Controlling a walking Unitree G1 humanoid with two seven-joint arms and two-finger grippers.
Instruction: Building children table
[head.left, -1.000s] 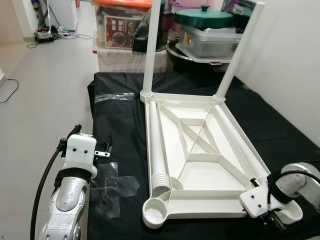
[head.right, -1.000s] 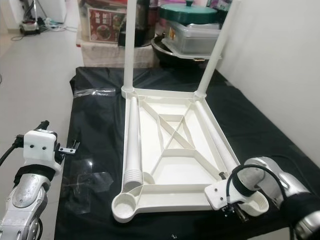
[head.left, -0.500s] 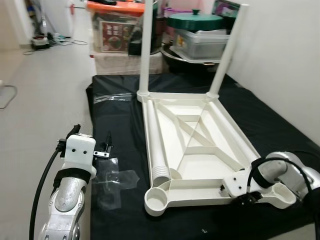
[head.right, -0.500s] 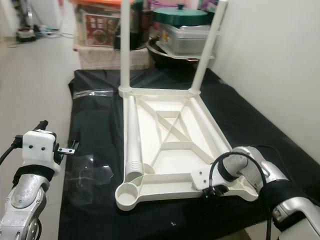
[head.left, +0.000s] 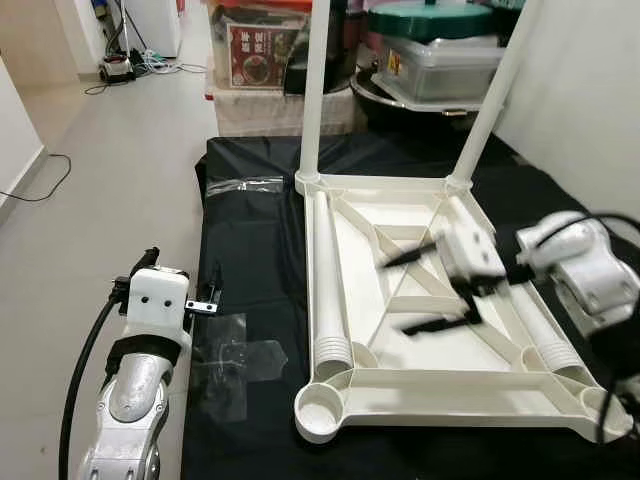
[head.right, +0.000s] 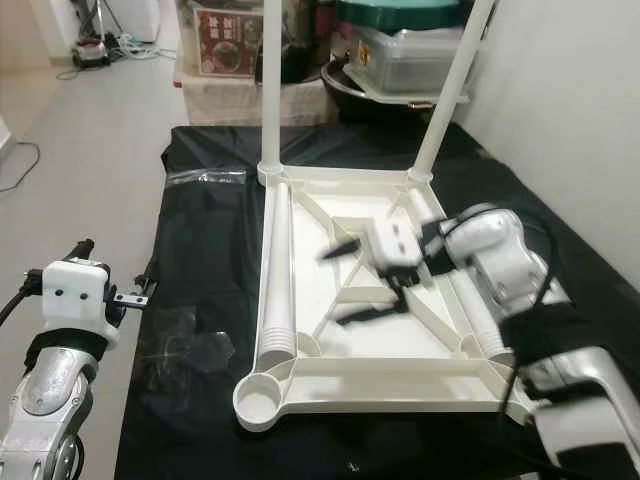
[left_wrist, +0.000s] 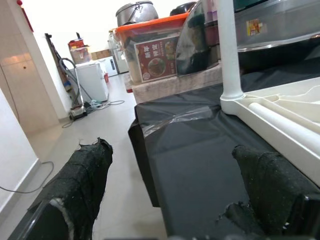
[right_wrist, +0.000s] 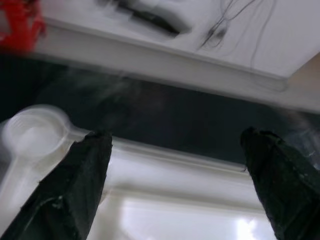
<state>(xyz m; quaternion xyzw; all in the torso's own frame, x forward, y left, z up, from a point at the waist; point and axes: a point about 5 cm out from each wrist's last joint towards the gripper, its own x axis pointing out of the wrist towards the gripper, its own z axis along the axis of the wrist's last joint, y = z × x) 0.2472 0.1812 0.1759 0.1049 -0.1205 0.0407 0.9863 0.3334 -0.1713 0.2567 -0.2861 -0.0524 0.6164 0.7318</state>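
A white children's table top (head.left: 440, 385) lies upside down on a black cloth (head.left: 250, 250). Two white legs (head.left: 316, 90) (head.left: 495, 100) stand upright in its far corners. One loose leg (head.left: 325, 280) lies inside along the left rim, another (head.left: 545, 330) along the right rim. The near corner sockets (head.left: 318, 420) are empty. My right gripper (head.left: 420, 290) hovers, blurred, over the middle of the top, open and holding nothing. In the right wrist view its fingers (right_wrist: 75, 185) are spread before a blurred white socket (right_wrist: 30, 132). My left gripper (left_wrist: 175, 200) is open, low beside the cloth's left edge.
Clear plastic wrappers (head.left: 235, 360) (head.left: 240, 188) lie on the cloth left of the table. Storage boxes (head.left: 265, 50) and covered pots (head.left: 440, 50) crowd the far end. A white wall (head.left: 590, 90) runs along the right. Bare floor (head.left: 90, 200) lies to the left.
My right arm has swung up from the table's near right corner to above its middle, fingers spread. The camera has shifted. The left arm has stayed put.
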